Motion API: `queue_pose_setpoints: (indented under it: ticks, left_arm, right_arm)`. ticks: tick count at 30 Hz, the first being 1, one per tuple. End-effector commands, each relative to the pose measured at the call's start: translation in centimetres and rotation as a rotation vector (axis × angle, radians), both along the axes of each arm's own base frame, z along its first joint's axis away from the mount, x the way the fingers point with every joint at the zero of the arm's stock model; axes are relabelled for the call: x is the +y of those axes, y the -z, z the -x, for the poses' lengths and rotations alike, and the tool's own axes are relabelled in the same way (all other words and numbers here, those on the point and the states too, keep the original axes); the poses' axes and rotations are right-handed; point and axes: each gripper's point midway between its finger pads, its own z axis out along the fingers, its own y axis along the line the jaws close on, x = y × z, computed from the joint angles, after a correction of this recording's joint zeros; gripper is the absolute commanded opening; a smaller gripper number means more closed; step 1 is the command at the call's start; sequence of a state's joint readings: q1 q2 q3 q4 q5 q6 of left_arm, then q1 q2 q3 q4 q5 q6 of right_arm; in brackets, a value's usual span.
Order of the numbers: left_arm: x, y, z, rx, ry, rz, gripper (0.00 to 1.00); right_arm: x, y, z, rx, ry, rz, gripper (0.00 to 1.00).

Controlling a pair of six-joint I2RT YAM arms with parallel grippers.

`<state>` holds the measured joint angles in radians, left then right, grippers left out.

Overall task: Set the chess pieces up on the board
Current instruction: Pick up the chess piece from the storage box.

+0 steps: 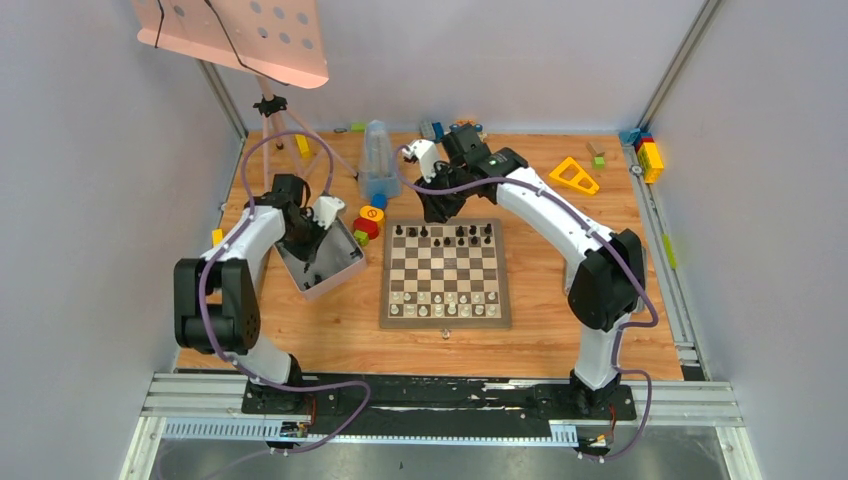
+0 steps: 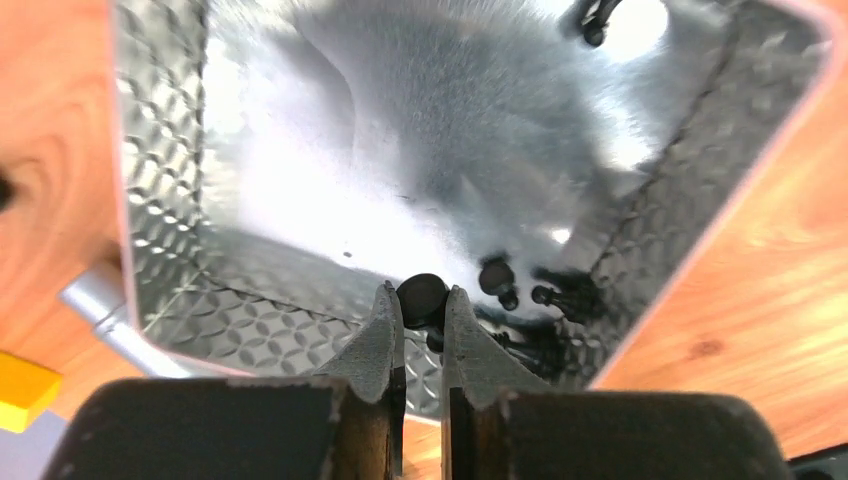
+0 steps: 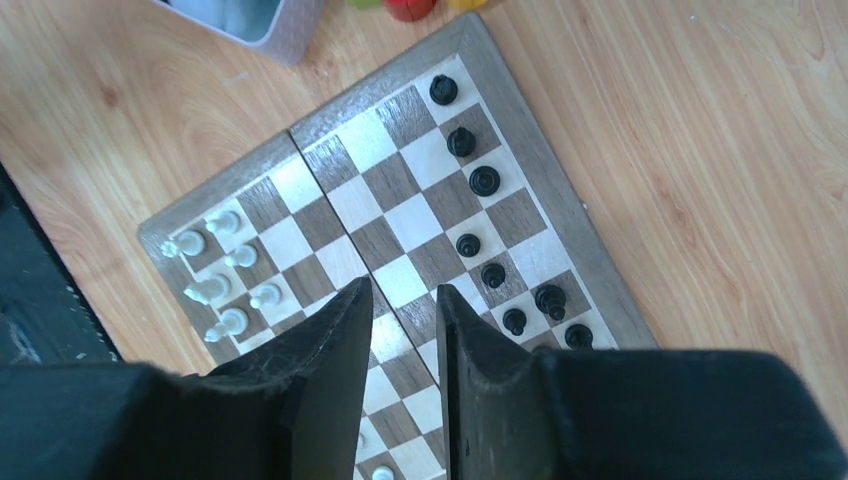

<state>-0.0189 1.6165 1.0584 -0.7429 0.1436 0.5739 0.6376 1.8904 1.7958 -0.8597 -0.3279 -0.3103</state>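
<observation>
Left gripper [image 2: 421,303] down in grey metal tray [image 2: 190,290], lower centre of frame, fingers clamped on black chess piece [image 2: 421,295]; right gripper [image 3: 405,292] above board [image 3: 430,220], fingers slightly apart, empty.

**Colours Across the Counter**

The board [image 1: 444,272] is showing dark brown and cream checks inside a brown border. Black chess pieces [image 3: 485,180] and white chess pieces [image 3: 230,222] are standing out against it. The tray [image 2: 250,320] is gleaming silver-grey, embossed with a diamond pattern. The counter [image 1: 560,330] is showing orange-brown wood grain.
</observation>
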Motion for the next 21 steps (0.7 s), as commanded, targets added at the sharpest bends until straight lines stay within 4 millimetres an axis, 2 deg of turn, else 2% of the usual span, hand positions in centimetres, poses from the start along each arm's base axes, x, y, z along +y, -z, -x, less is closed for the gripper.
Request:
queue_pose_setpoints:
  ticks: [1,5,8,13,17,21]
  left_arm:
    - [-2.5,-6.2,-1.5,-0.187,0.046,0.143,0.03]
    - [-5.2,-10.7,-1.5,-0.278,0.117,0.277,0.02]
    - [-7.5,-13.1,-0.9,-0.316,0.18,0.332,0.01]
    - [-11.8,-17.1,-0.1,-0.363,0.236,0.5,0.0]
    - [-14.7,-19.1,0.3,-0.322,0.249,0.658,0.0]
    - [-17.1,-19.7,0.7,-0.234,0.27,0.815,0.0]
  right_arm:
    - [1.2,-5.2,-0.3,-0.01,0.02,-0.217,0.31]
    - [2.7,-6.4,0.4,0.044,-0.027,-0.327,0.32]
    - [3.9,-7.2,1.4,0.098,-0.079,-0.403,0.33]
    - [4.5,-7.6,2.1,0.139,-0.114,-0.469,0.33]
    - [4.1,-7.4,2.1,0.156,-0.115,-0.498,0.33]
    - [3.5,-7.1,2.1,0.182,-0.115,-0.53,0.35]
